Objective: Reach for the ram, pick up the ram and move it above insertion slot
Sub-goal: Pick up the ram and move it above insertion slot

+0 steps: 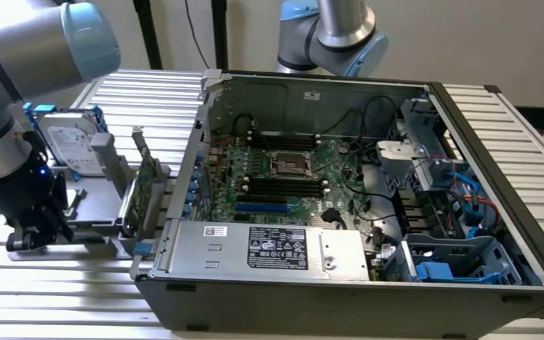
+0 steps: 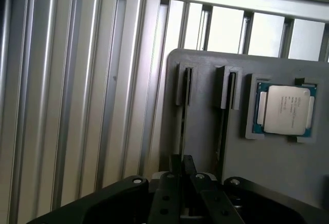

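Observation:
The ram point(image 2: 182, 126) shows edge-on as a thin dark strip standing in one groove of the grey holder point(image 2: 288, 167). My gripper point(image 2: 182, 163) has its black fingers pressed together over the near end of that strip, shut on it. In the exterior view my gripper point(image 1: 31, 234) is low at that view's left, down at the holder point(image 1: 97, 212) beside the computer case, and the arm hides part of the ram. The motherboard's dark memory slots point(image 1: 282, 188) lie inside the open case, well off to that view's right.
A second groove point(image 2: 226, 126) and a processor chip point(image 2: 285, 110) share the holder. A hard drive point(image 1: 69, 145) and a wider green expansion card point(image 1: 144, 188) stand on it. The case wall point(image 1: 192, 177), power supply point(image 1: 263, 248) and another arm point(image 1: 333, 35) are nearby.

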Robot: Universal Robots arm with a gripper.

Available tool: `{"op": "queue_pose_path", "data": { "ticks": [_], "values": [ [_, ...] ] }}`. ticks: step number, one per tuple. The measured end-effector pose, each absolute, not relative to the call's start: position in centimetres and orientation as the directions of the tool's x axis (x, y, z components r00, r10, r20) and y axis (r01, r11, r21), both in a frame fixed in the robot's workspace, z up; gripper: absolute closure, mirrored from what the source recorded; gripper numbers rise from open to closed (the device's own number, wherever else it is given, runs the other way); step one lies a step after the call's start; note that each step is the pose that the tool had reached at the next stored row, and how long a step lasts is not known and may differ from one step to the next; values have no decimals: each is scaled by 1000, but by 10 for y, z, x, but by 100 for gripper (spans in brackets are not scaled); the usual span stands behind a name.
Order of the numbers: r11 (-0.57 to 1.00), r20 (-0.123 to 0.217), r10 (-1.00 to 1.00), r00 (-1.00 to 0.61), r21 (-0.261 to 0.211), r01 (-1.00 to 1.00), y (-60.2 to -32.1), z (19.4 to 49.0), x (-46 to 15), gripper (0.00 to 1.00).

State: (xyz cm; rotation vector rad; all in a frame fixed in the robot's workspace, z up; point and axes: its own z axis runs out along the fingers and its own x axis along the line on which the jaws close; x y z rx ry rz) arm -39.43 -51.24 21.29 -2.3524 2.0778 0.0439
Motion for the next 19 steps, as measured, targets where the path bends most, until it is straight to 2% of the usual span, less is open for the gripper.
{"op": "queue_pose_path", "data": {
  "ticks": [7, 19],
  "values": [
    [-123, -23, -992, 123, 18, -992, -512, 228, -394, 86],
    [-124, -23, -992, 123, 20, -992, -512, 279, -390, 86]
  ]
}}
